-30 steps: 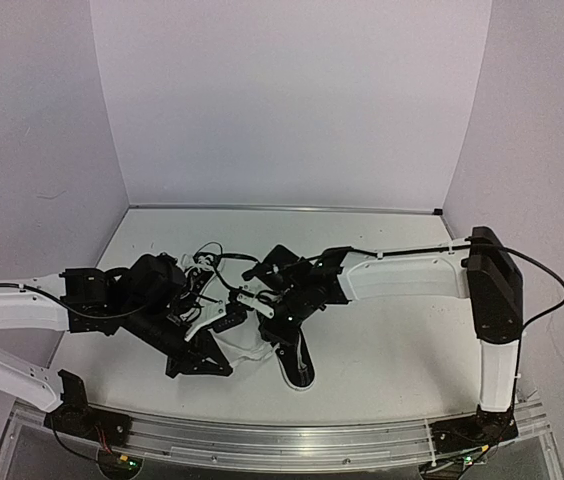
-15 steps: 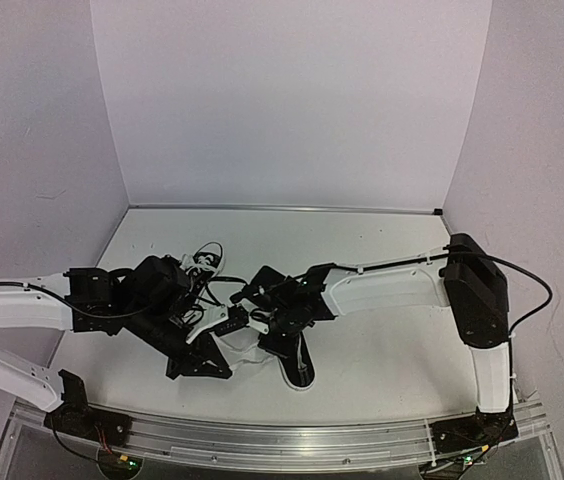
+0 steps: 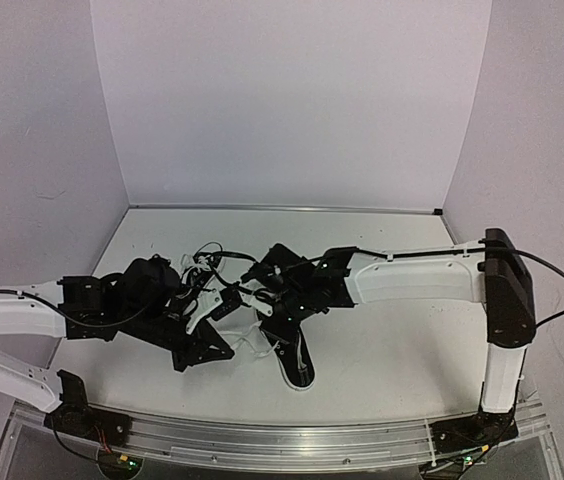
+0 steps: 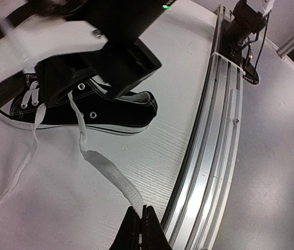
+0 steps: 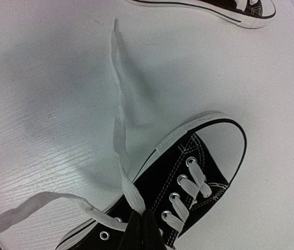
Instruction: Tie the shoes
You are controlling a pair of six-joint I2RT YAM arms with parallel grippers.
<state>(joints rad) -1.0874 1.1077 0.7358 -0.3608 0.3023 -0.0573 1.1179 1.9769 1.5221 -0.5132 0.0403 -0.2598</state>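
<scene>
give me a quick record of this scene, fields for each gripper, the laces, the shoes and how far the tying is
left gripper: shut on lace end
right gripper: shut on other lace, close to the eyelets
near shoe: on its sole on the table, laced, both laces loose
second shoe: apart, at the top edge of the right wrist view
knot: none yet

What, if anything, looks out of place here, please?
The black canvas sneaker has its white laces undone, trailing loose over the table; the left gripper and right gripper each pinch one end. Nothing looks spilled or damaged.
</scene>
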